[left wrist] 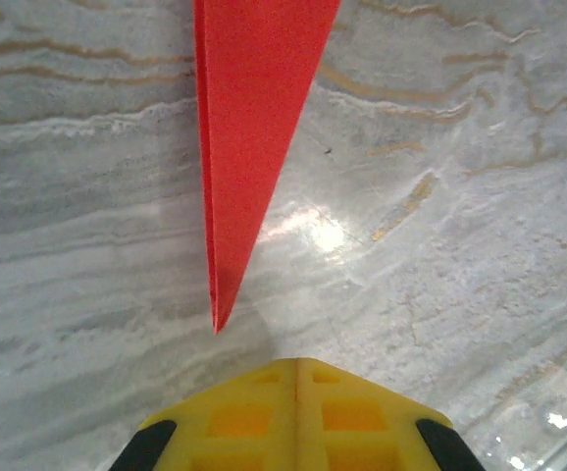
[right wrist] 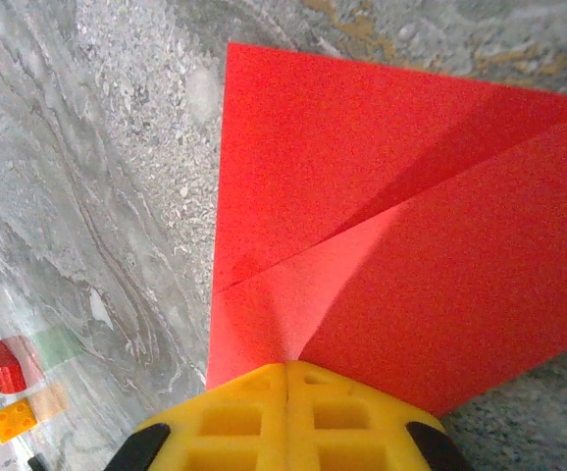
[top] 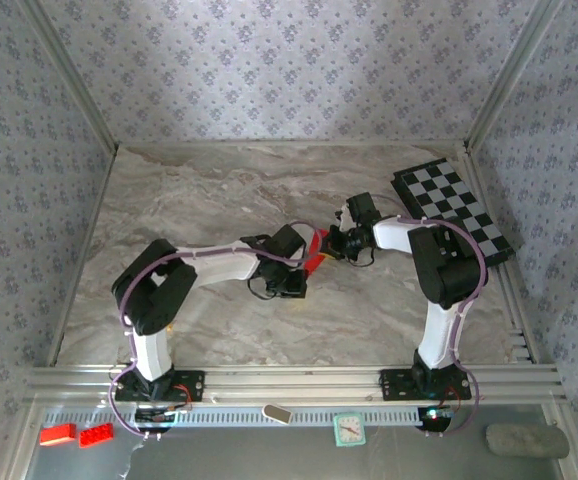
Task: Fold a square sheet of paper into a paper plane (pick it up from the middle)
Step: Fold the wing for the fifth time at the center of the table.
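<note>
Pressed down under my right gripper (right wrist: 286,368), the paper plane (right wrist: 382,226) aimed its tip at my closed, empty left gripper (left wrist: 295,365).

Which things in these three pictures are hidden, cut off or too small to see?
Left wrist view: the bright red folded paper runs past the top edge; whether the shut left tool touches it is unclear.
Right wrist view: the right tool covers the paper's near edge; small coloured toy bricks are blurred.
Top view: both tools hide most of the paper; its folds are too small.
</note>
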